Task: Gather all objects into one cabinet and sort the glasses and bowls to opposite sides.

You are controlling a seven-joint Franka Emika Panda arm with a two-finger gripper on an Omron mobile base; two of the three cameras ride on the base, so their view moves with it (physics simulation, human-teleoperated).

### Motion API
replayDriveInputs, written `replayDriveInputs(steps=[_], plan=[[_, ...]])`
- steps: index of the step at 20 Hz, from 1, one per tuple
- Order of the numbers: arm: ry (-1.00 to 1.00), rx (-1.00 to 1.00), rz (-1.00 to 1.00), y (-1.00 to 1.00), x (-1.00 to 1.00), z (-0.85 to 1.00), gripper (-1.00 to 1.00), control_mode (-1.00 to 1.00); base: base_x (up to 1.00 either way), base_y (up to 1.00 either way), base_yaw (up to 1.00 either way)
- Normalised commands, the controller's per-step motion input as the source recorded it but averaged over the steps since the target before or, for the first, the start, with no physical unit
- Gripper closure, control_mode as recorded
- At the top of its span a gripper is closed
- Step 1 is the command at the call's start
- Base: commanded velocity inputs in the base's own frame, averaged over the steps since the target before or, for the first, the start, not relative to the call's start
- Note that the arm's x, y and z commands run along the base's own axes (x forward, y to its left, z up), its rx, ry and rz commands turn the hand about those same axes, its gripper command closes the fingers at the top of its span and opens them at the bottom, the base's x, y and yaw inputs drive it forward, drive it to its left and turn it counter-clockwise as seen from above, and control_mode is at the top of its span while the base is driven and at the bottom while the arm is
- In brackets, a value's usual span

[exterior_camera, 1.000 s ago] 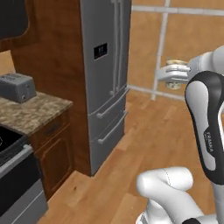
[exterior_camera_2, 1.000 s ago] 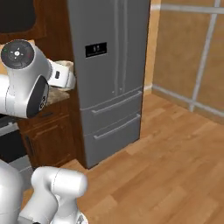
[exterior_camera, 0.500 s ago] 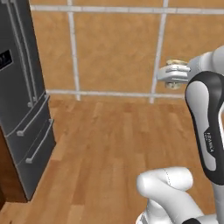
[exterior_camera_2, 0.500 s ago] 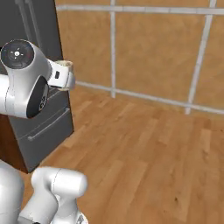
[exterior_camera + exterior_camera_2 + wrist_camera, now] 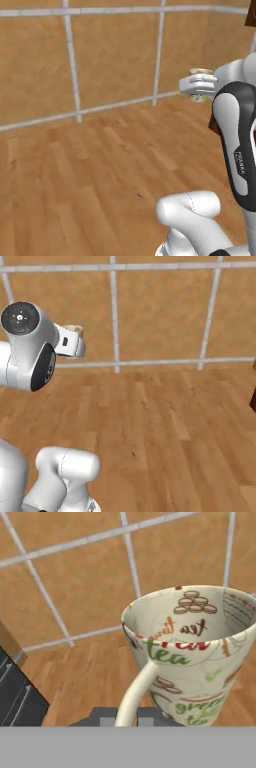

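Observation:
A beige cup [image 5: 195, 657] printed with tea words in green and red, with a curved handle [image 5: 135, 694], stands upright in the hand view. My gripper [image 5: 127, 717] is shut on it, and the handle runs down between the dark fingertips [image 5: 102, 716]. In the left base view the gripper [image 5: 199, 86] is held high at the right with the cup's rim [image 5: 200, 72] just above it. In the right base view the gripper [image 5: 74, 346] sits at the upper left, the cup [image 5: 74, 330] on top. The shelf cabinet, the coral cups and the bowl are out of view.
A wood-panelled wall [image 5: 110, 55] with pale grey strips stands ahead over a plank floor [image 5: 90, 180]. A dark brown edge [image 5: 253, 401] shows at the far right. A dark grey fridge front [image 5: 15, 697] lies at the hand view's lower left.
The whole picture has swept sideways as the base turned: counter, toaster and fridge have left both base views, and panelled wall has replaced them. The cup stays in the gripper at the same height.

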Motion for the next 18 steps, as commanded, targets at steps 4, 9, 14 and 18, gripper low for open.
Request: replayDriveInputs(steps=[4, 9, 14, 18], plan=[[0.00, 0.00, 0.00, 0.00, 0.00, 0.00, 1.00, 1.00, 0.00, -0.27, -0.83], [0.00, 0.00, 0.00, 0.00, 0.00, 0.00, 1.00, 1.00, 0.00, -0.14, -0.87], [0.00, 0.00, 0.00, 0.00, 0.00, 0.00, 1.00, 1.00, 0.00, -0.01, -0.88], [0.00, 0.00, 0.00, 0.00, 0.00, 0.00, 1.00, 1.00, 0.00, 0.02, -0.87]])
